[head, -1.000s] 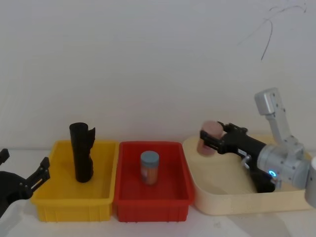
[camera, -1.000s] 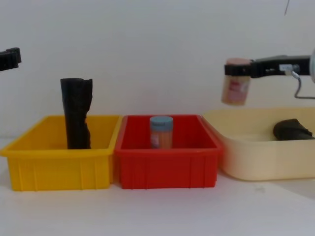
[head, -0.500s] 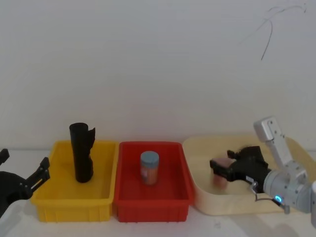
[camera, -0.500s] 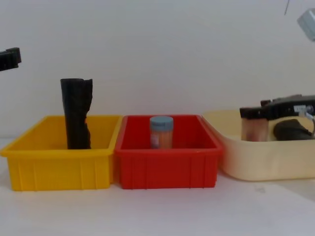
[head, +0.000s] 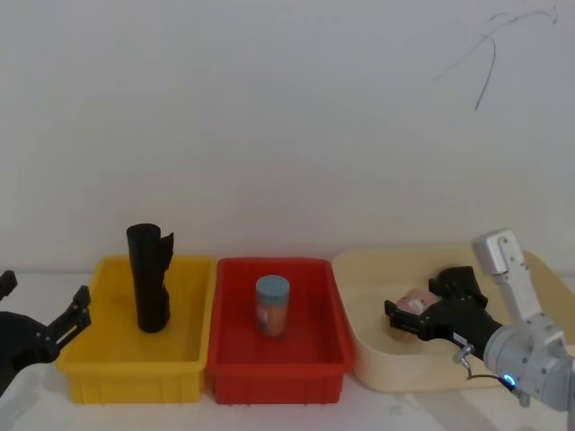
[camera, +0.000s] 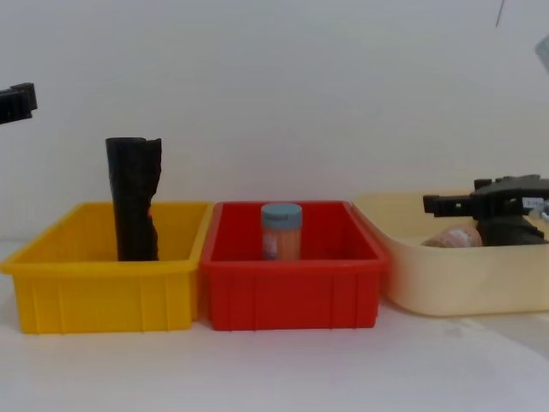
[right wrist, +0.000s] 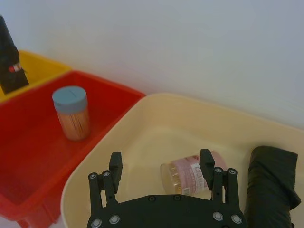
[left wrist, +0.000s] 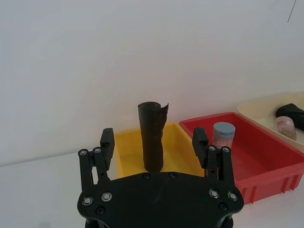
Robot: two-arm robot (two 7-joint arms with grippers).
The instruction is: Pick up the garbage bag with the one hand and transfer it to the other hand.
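Head view first: garbage bag [head: 148,278] stood upright in the yellow bin [head: 135,359] at the left, beside the red bin [head: 277,359] holding a blue-lidded jar [head: 272,305]. The left claw [head: 45,328] sat low at the left edge, just outside the yellow bin, fingers spread and holding nothing. The right claw [head: 415,316], on the blue-ringed arm, hung inside the cream tub [head: 377,368] with its fingers parted around a pink-lidded jar [head: 415,301] lying on its side. In the left wrist view, the left claw [left wrist: 154,145] was spread wide, well apart from the garbage bag [left wrist: 153,137] standing in the yellow bin [left wrist: 183,152] ahead. In the right wrist view, the right claw [right wrist: 161,166] stood open over the fallen pink-lidded jar [right wrist: 187,175], with a second black roll [right wrist: 270,183] lying beside it in the cream tub [right wrist: 95,175]. In the chest view, the garbage bag [camera: 133,210] rose far above the yellow bin [camera: 103,300], and the right claw [camera: 450,204] hovered over the cream tub [camera: 455,283].
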